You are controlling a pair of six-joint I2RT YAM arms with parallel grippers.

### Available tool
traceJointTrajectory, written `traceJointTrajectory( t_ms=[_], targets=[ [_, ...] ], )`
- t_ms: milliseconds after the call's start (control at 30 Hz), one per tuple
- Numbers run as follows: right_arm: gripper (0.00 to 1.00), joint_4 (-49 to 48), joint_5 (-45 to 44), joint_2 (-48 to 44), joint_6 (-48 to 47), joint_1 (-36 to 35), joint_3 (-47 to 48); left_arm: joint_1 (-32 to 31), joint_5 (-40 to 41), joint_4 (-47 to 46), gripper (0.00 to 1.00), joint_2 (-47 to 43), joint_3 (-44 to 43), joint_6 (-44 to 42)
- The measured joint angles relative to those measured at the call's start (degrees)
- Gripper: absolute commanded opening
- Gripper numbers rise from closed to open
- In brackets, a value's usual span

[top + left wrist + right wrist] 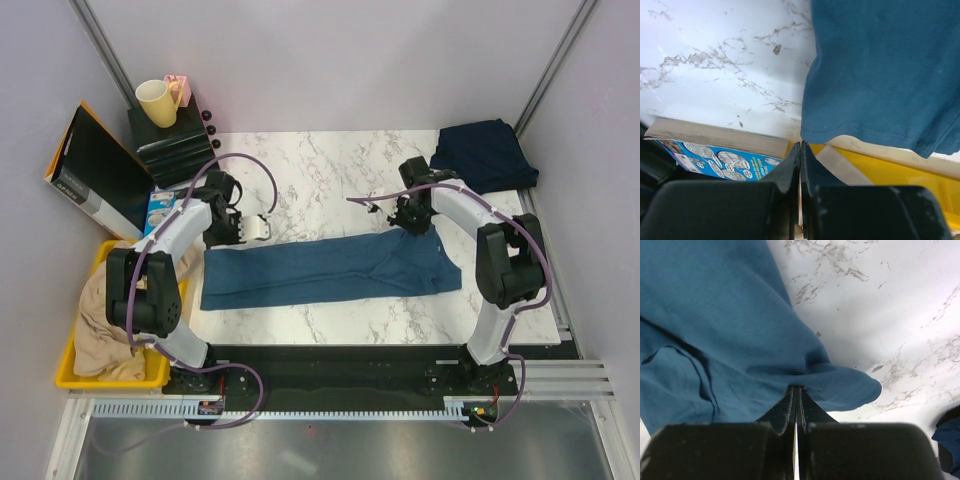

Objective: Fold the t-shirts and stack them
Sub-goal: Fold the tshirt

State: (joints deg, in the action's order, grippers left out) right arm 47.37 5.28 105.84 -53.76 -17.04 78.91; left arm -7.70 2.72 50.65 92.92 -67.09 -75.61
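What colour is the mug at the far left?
The mug is pale yellow, seen best in the top external view.

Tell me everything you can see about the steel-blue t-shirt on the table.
The steel-blue t-shirt is soft plain cloth, folded lengthwise into a long, wrinkled band lying across the marble table between the arms. A stitched hem shows at its left end. The right gripper, shut, seems to pinch its far edge; the left gripper, shut, sits just off it.
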Motion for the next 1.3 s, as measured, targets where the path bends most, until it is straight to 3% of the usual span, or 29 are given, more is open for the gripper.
traceJointTrajectory(
  t_ms=[533, 900, 1300],
  targets=[
    [0.00, -2.2, -0.2, 2.9, 0.5, 1.1, 1.0, -2.2, -3.7, 10.3, 0.02, 0.2, -4.4, 1.0],
    [0.00, -2.8, -0.7, 5.6, 0.7, 1.1, 2.6, -2.2, -3.8, 9.8, 0.02, 9.6, -4.3, 2.8],
    [0.00, -6.7, -2.0, 10.5, 2.6, 2.0, 5.0, -3.1, 7.0, 2.1, 0.02, 19.7, -7.5, 7.3]
  ],
)
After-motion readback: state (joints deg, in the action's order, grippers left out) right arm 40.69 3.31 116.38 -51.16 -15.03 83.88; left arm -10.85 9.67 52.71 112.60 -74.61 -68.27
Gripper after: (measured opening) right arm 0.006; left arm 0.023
